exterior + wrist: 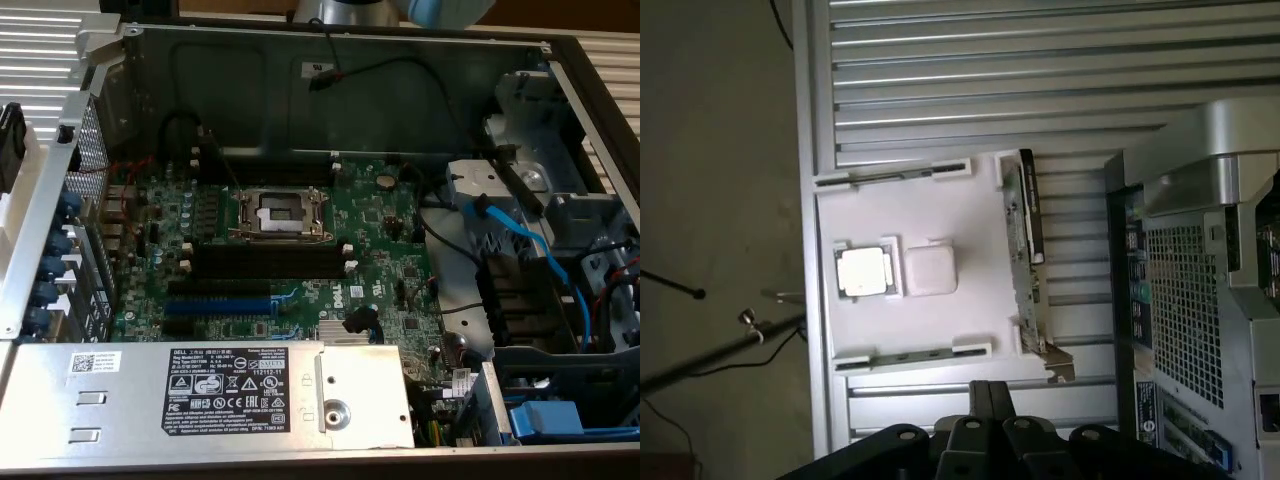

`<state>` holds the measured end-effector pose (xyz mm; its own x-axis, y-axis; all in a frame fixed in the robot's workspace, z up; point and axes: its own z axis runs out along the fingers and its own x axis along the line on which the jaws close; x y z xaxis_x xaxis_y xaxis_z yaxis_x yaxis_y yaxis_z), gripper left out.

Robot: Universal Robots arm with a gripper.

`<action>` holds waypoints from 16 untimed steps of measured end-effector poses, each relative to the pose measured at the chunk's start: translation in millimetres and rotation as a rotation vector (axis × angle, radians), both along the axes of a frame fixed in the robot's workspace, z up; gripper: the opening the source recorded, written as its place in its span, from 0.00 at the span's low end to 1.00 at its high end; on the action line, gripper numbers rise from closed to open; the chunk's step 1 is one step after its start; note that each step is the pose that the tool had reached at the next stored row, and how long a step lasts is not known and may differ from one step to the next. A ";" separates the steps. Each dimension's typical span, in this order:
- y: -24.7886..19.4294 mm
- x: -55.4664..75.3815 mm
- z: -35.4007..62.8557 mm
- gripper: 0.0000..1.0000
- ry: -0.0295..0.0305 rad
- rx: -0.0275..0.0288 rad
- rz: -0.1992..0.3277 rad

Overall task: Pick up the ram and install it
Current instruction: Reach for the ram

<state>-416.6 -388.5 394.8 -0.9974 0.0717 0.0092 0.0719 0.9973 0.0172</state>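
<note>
Gripper (985, 400) above white holder tray (910, 330) beside open computer case (1200, 260); fingers closed, empty. Ram (1025, 255) on edge in tray slots at its top and bottom sides, untouched. Motherboard (380, 250) memory slots (265, 262) unfilled.

Ram (1025, 255): thin dark-green sticks, white label, standing on edge in white holder tray.

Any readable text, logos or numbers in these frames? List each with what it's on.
"DELL": black label on the power supply.
Dell logo: motherboard, near its front edge.
Fine print on that black label, the white sticker beside it and the case stickers in the wrist view: too small to read.
The ram: nothing legible.
</note>
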 end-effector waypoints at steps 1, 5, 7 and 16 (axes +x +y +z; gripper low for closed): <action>0.0 -4.6 0.0 0.10 -0.0001 0.0001 0.000; 0.0 -22.9 -0.1 0.10 0.0000 0.0000 0.000; 0.0 -32.0 -0.1 0.10 0.0000 0.0000 0.000; 0.3 -50.8 -0.1 0.10 0.0000 0.0000 0.000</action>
